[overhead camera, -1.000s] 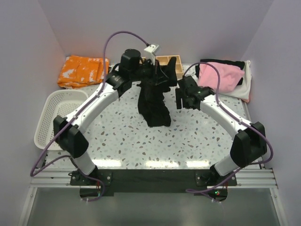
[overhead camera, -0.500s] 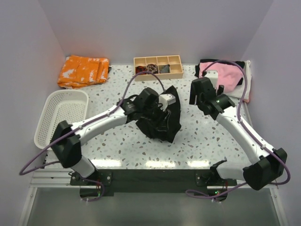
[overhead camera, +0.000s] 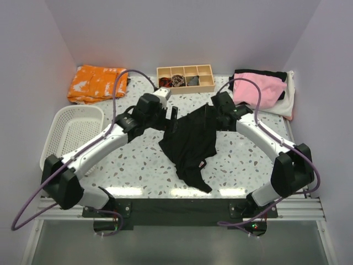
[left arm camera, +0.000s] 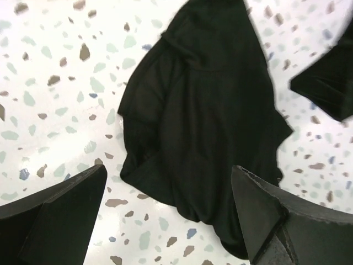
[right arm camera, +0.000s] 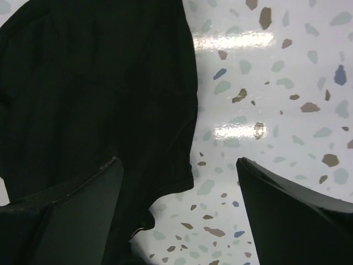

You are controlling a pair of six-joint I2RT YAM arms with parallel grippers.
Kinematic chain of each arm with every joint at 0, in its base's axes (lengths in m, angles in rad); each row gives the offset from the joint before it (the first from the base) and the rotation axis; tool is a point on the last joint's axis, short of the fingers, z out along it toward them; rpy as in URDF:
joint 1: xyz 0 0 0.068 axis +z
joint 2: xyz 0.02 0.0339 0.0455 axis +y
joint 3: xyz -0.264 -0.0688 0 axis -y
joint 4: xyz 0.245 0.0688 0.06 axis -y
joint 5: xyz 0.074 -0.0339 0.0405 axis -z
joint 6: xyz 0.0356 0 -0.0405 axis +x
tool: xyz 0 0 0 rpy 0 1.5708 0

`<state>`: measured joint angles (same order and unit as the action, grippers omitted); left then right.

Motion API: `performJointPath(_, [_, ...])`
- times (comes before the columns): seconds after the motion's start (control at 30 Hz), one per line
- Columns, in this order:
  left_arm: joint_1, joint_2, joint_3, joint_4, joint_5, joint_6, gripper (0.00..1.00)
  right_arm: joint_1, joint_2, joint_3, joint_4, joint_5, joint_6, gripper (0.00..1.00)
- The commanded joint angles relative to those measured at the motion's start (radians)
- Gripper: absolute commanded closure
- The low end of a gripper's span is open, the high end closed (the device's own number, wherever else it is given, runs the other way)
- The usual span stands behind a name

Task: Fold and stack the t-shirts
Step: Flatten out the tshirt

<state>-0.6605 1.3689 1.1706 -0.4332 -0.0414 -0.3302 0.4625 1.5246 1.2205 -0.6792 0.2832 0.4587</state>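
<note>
A large black t-shirt lies loosely spread and rumpled on the speckled table, its lower end trailing toward the front edge. My left gripper hovers at its upper left edge, open and empty. In the left wrist view the black t-shirt lies below and between the spread fingers. My right gripper stands open at the shirt's upper right corner. In the right wrist view the shirt's hem runs under the left finger, and nothing is gripped. More t-shirts, pink on top of black and white, are piled at the back right.
An orange patterned cloth lies at the back left. A white plastic basket stands at the left edge. A wooden compartment tray with small dark rolls sits at the back centre. Purple cables loop over both arms.
The left gripper opened and let go of the black t-shirt, which went from hanging in a bunch to lying spread on the table. The left arm swung down, and both arms now flank its far edge.
</note>
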Motion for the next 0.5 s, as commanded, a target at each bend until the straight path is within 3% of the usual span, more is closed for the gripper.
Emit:
performJointPath(0.0, [0.004,0.154,-0.003,0.114,0.007,-0.001,0.00,-0.007,-0.049,-0.050,0.017,-0.151,0.069,0.12])
performJointPath(0.23, [0.018,0.338,0.064,0.189,0.006,-0.004,0.00,-0.015,-0.102,-0.228,0.032,-0.254,0.132,0.18])
performJointPath(0.47, [0.038,0.386,0.069,0.226,0.018,-0.009,0.00,-0.076,-0.116,-0.352,0.110,-0.338,0.156,0.26])
